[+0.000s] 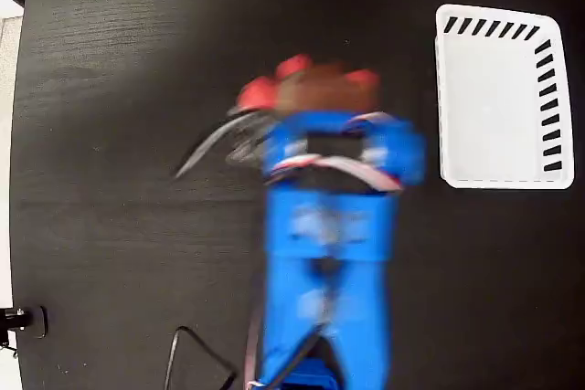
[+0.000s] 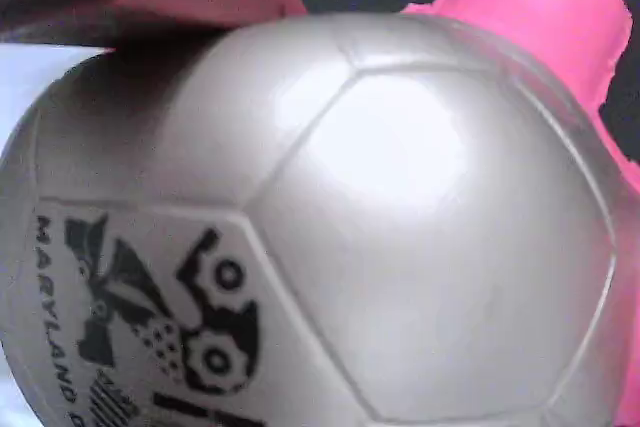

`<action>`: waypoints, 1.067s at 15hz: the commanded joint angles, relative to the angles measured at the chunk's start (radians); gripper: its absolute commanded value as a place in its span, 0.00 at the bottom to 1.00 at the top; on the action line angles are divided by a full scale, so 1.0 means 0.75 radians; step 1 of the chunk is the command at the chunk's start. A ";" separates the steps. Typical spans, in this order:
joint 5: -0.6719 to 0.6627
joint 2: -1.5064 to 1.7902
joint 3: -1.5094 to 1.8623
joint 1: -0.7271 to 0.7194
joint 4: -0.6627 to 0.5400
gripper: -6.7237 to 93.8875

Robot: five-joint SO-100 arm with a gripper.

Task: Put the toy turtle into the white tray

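A black table (image 1: 110, 134) fills the fixed view, with a pale strip along its left edge. The blue arm (image 1: 324, 253) reaches up from the bottom edge toward the middle of the table, blurred, seen from above; thin cables (image 1: 215, 139) trail off to its left.

The white tray (image 1: 498, 98) lies at the right, well apart from the arm, dark slits along its top and right walls, its floor bare.

The toy turtle (image 1: 315, 84) sits just past the arm's upper end, near the table's centre, showing a brownish blur of shell with red feet at left and right. In the wrist view its shell (image 2: 400, 227) fills nearly the whole picture, silvery with faceted seams, a black printed mark (image 2: 160, 317) at lower left and pink-red limbs at the top.

The gripper is hidden under the arm's body in the fixed view and its fingers do not show in the wrist view, so whether it is spread or closed, or touching the turtle, cannot be told.
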 commanded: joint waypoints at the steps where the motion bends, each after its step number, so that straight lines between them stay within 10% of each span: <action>1: 0.008 -0.110 -0.470 0.213 0.063 0.06; 16: 0.256 -0.816 -1.119 0.556 0.164 0.06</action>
